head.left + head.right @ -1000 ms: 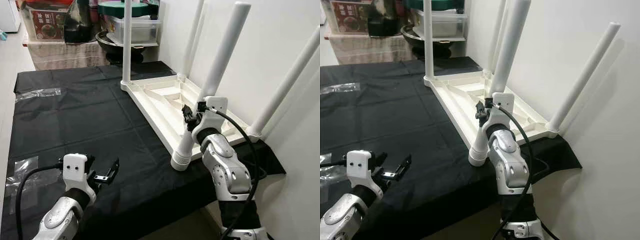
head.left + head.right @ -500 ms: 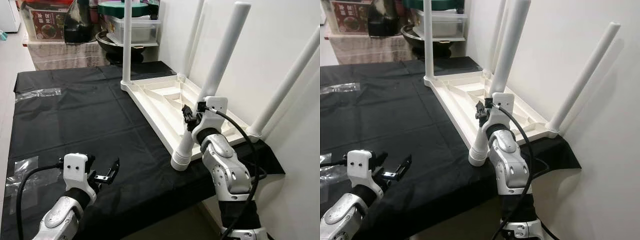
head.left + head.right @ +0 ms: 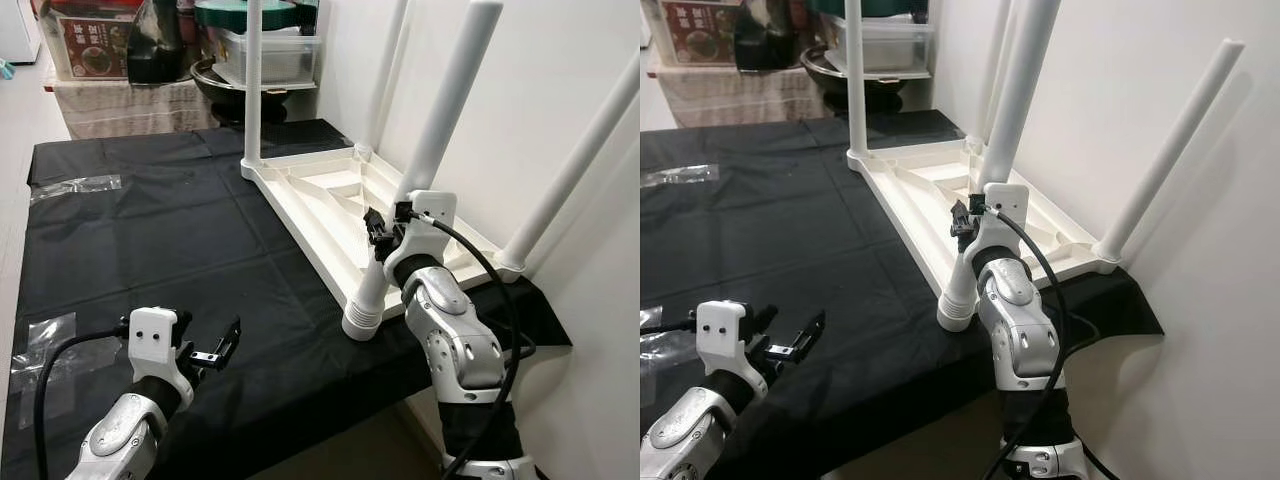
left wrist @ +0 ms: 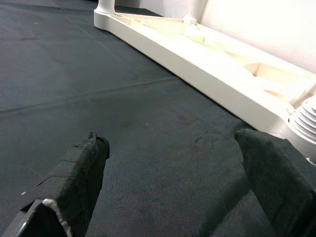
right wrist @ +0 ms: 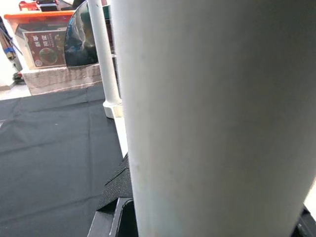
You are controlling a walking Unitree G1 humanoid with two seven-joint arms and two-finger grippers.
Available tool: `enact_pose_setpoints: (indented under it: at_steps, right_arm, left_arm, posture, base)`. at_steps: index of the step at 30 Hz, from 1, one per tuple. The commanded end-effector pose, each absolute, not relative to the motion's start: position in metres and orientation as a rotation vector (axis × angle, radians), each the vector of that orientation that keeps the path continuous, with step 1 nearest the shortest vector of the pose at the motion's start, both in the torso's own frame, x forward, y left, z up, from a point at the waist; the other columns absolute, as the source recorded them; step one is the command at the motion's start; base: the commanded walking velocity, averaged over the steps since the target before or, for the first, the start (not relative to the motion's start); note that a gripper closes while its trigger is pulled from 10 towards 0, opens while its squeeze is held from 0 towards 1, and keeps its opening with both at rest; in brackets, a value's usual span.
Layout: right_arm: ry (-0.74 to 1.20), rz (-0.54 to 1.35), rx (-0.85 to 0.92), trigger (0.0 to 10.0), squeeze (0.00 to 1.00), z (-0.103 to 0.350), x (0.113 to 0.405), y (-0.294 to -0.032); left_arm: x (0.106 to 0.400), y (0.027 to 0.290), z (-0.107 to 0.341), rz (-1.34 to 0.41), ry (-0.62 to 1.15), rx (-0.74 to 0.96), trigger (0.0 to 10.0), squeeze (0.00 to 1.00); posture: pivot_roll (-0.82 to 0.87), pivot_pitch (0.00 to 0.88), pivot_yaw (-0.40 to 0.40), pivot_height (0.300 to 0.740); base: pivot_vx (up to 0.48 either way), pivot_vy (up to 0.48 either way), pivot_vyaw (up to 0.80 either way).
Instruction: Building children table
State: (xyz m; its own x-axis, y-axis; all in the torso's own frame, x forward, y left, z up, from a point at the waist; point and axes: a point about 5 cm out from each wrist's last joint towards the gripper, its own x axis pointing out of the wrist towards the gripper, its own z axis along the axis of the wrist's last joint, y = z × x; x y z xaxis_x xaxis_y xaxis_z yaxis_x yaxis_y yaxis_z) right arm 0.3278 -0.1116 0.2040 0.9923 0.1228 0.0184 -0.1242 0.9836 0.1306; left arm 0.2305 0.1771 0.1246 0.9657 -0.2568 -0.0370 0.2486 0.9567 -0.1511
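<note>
Four white legs stand up from the inverted children's table [image 3: 330, 200], which lies along the right side of the black-draped tabletop [image 3: 150, 220], against the wall. You are at the leg-fitting step: the right tool [image 3: 385, 236] is clamped on the nearest leg [image 3: 440, 120], low on the shaft, just above its ribbed collar at the table's near corner. This leg leans, so judge it not yet fully seated; your next move likely calls for turning or pressing it home in its socket while holding it in line. The right arm rises from below the tabletop edge, forearm upright, wrist bent toward the leg. The left tool [image 3: 212, 347] hovers low over the cloth, near the front edge, fingers [image 4: 81, 165] apart and holding nothing.
</note>
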Motion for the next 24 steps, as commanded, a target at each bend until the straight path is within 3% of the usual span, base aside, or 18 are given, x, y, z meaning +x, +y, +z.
enact_pose_setpoints:
  at_steps: [1,2,4,5,6,24]
  right_arm:
    - [0.122,0.132,0.152,10.0,0.35,0.179,0.326,-0.11]
    - [0.122,0.131,0.158,10.0,0.65,0.18,0.326,-0.11]
    - [0.122,0.131,0.161,10.0,0.65,0.18,0.326,-0.11]
    - [0.119,0.137,0.166,10.0,0.73,0.181,0.326,-0.109]
    - [0.116,0.139,0.167,10.0,0.0,0.183,0.325,-0.109]
    - [0.095,0.125,0.154,10.0,0.0,0.192,0.326,-0.113]
  left_arm:
    - [0.232,0.175,0.123,-0.273,0.066,-0.146,10.0,0.0]
    - [0.232,0.175,0.123,-0.276,0.067,-0.148,10.0,0.0]
    - [0.232,0.174,0.123,-0.278,0.067,-0.15,10.0,0.0]
    - [0.232,0.174,0.123,-0.281,0.068,-0.15,10.0,0.0]
    - [0.232,0.173,0.122,-0.282,0.069,-0.151,10.0,0.0]
    - [0.232,0.172,0.121,-0.29,0.073,-0.153,10.0,0.0]
  posture:
    - [0.08,0.0,-0.104,0.74]
    - [0.08,0.0,-0.104,0.74]
    - [0.08,0.0,-0.104,0.74]
    - [0.08,0.0,-0.104,0.74]
    - [0.08,0.0,-0.102,0.74]
    - [0.07,0.0,-0.102,0.74]
  base:
    - [0.0,0.0,0.0]
    - [0.0,0.0,0.0]
    - [0.0,0.0,0.0]
    - [0.0,0.0,0.0]
    - [0.0,0.0,0.0]
    - [0.0,0.0,0.0]
